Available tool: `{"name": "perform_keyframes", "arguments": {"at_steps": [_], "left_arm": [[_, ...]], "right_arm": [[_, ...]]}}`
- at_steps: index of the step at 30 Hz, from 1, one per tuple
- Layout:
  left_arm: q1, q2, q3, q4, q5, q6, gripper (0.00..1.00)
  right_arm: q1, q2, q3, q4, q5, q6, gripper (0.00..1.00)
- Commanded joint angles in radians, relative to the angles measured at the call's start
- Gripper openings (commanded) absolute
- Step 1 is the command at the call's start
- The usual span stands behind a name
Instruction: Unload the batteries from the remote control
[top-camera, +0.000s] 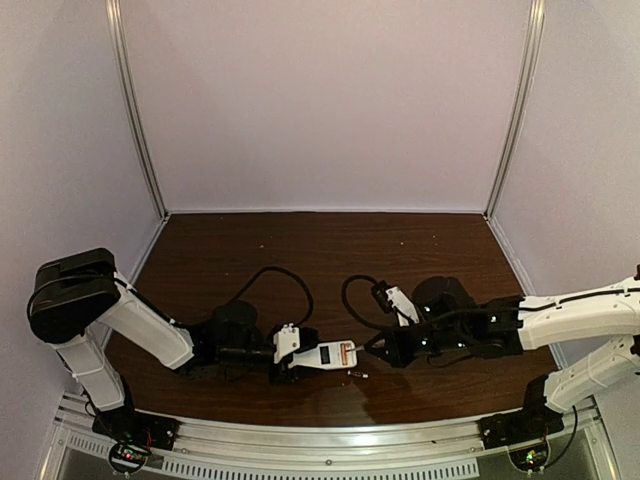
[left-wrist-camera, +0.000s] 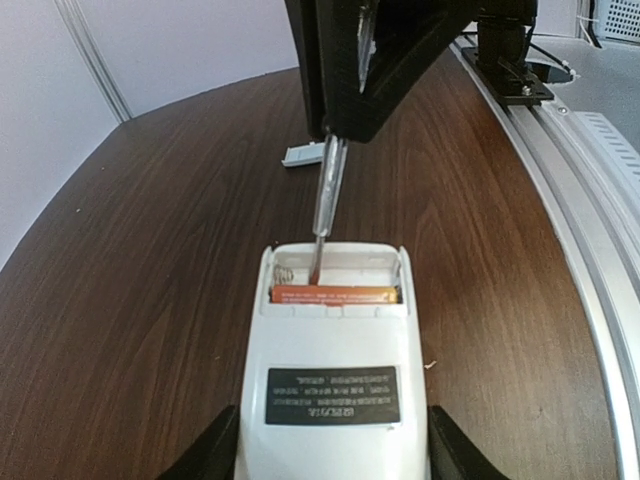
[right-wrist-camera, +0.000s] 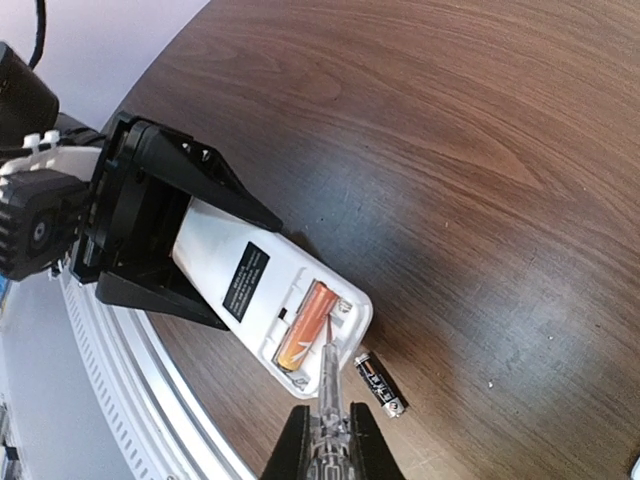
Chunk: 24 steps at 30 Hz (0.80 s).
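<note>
Flat white remote control clamped in left pincer, back up, long axis left–right, open end toward right pincer, closed on thin silvery screwdriver; tip at slim orange battery.

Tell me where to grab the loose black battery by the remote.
Take the black battery across its middle, coming straight down: it lies flat on the table, both long sides exposed, just beside the remote.

Top view high, far; wrist views close, sharing remote control.
</note>
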Motion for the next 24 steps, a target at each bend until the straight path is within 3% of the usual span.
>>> {"name": "perform_keyframes", "arguments": {"at_steps": [1,8,14,24], "left_arm": [[-0.008,-0.007,0.027,0.094,0.015,0.005,0.0],[-0.008,-0.003,0.031,0.087,0.004,0.004,0.0],[-0.008,-0.001,0.034,0.08,0.001,0.007,0.0],[-0.007,0.004,0.035,0.087,0.061,0.007,0.0]], "right_arm": [[-0.035,0.047,0.021,-0.044,0.072,0.172,0.0],[-0.052,0.11,0.018,0.048,-0.034,0.299,0.0],[-0.063,0.097,0.029,0.009,0.031,0.286,0.0],[-0.064,0.074,-0.047,0.138,-0.08,0.017,0.0]]}}
